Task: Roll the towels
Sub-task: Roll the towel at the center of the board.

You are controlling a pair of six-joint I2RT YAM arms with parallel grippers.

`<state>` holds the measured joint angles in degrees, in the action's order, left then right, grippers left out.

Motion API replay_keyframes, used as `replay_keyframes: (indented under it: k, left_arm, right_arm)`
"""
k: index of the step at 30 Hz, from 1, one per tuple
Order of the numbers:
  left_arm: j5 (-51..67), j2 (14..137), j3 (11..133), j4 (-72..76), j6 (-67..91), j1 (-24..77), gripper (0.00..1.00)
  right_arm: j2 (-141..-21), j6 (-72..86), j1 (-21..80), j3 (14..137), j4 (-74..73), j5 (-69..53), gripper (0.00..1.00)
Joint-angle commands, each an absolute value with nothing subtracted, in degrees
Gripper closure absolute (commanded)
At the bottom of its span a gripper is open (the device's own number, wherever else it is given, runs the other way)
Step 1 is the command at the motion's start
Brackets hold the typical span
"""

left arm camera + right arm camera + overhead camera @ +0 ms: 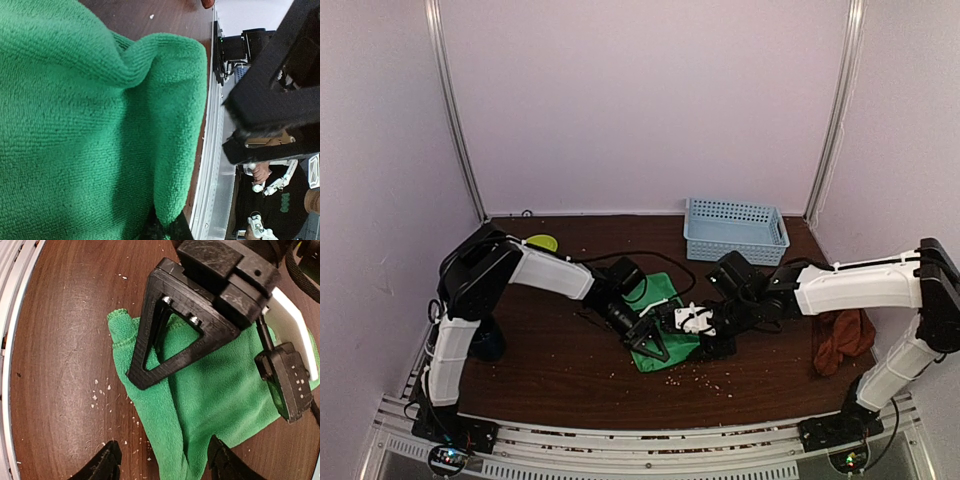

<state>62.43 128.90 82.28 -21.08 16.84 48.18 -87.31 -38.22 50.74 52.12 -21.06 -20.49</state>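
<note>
The bright green towel lies bunched on the brown table in front of the arms. My left gripper is shut on a folded edge of this green towel, and its dark fingertips pinch the cloth at the bottom of the left wrist view. My right gripper stands open; its two black fingers straddle the near end of the green towel without gripping it. It faces the left gripper. The rust towel lies crumpled at the right, beside the right arm.
A light-blue basket stands at the back right of the table. A small yellow-green object lies at the back left. Black cables trail behind the green towel. White crumbs dot the wood near the front rail.
</note>
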Motion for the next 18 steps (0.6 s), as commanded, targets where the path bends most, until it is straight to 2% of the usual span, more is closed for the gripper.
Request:
replay_keyframes:
  k: [1, 5, 9, 12, 16, 18]
  left_arm:
    - [66.84, 129.84, 82.03, -19.07, 18.75, 47.35, 1.0]
    - [67.08, 130.39, 81.78, -19.02, 19.36, 47.03, 1.0]
    - [66.8, 130.26, 80.95, -19.06, 18.78, 47.02, 1.0]
    - [66.37, 129.88, 80.36, -19.07, 18.31, 47.05, 1.0]
    - [64.75, 128.72, 80.03, -19.15, 18.22, 46.81, 0.99]
    - [61.63, 126.59, 79.79, -20.3, 17.61, 46.51, 0.84]
  right_arm:
    - [-89.75, -38.94, 52.21, 53.39, -15.17, -17.59, 0.38]
    - [-92.74, -39.28, 52.47, 53.52, -14.1, -17.8, 0.4]
    - [-95.83, -39.29, 52.48, 55.21, -14.48, -18.09, 0.48]
    - [-96.85, -39.61, 52.5, 55.87, -15.22, -19.01, 0.59]
    - [-98.08, -39.28, 52.48, 57.35, -17.81, -20.81, 0.85]
    - [-99.36, -38.73, 52.52, 59.06, -20.74, -21.98, 0.94]
